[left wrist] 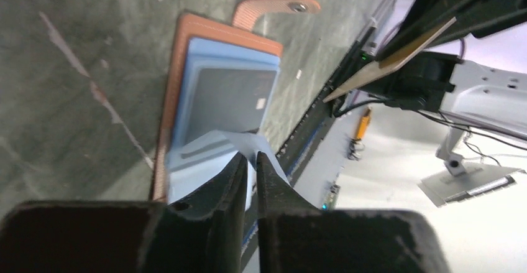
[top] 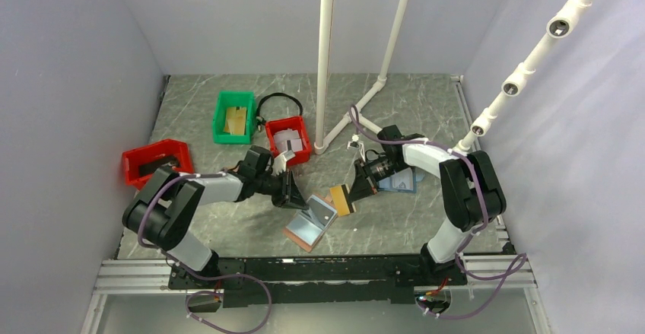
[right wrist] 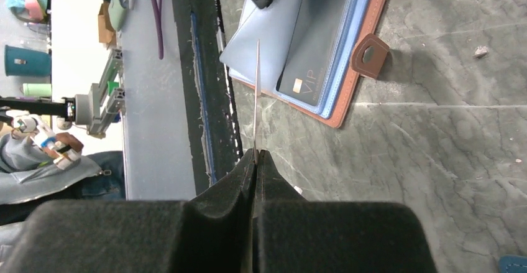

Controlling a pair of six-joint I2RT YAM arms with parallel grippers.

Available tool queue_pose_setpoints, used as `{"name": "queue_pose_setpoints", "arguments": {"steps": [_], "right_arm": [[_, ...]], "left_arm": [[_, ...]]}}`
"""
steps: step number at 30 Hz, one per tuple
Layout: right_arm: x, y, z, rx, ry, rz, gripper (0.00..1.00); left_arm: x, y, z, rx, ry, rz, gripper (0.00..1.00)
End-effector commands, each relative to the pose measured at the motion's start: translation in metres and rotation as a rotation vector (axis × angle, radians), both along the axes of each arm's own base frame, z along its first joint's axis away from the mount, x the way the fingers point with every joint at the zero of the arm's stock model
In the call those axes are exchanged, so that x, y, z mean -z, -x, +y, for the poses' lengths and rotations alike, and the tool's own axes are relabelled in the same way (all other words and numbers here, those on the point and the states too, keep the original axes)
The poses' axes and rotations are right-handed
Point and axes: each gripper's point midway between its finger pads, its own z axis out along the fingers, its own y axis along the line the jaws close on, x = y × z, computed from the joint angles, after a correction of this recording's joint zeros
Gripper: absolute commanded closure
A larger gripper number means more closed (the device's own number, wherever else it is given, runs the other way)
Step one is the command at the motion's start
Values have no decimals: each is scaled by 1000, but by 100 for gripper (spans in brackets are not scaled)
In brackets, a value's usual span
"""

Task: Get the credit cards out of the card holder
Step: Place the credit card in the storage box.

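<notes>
The card holder (top: 303,236) lies open on the table between the arms, brown outside (left wrist: 177,68) and light blue inside (right wrist: 348,92). A dark card (left wrist: 227,96) marked VIP (right wrist: 311,43) sits in its flat half. My left gripper (top: 297,197) has its jaws a thin slit apart (left wrist: 250,158) round the edge of the holder's pale blue flap (left wrist: 205,155), which stays lifted. My right gripper (top: 356,189) is shut (right wrist: 256,153) on a thin tan card (top: 340,199), seen edge-on (right wrist: 257,92), hanging just right of the holder.
A red bin (top: 300,151) with pale cards (top: 287,139) stands behind the left gripper. A green bin (top: 220,117) and another red bin (top: 133,163) stand at the left. An all-blue holder (top: 401,184) lies under the right arm. White pipes (top: 325,60) rise at the back centre.
</notes>
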Motion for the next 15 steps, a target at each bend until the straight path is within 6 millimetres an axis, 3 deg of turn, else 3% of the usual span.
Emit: {"name": "queue_pose_setpoints", "arguments": {"steps": [1,8,15], "right_arm": [[-8,-3,3,-9,-38,-26,100],[-12,-2,8,-19,-79,15,100],[-15,-1,13,-24,-85,24,100]], "left_arm": [[-6,-20,10,-52,-118,-76,80],[-44,-27,36,-190,-222,-210,55],[-66,-27,60,-364,-257,-216,50]]}}
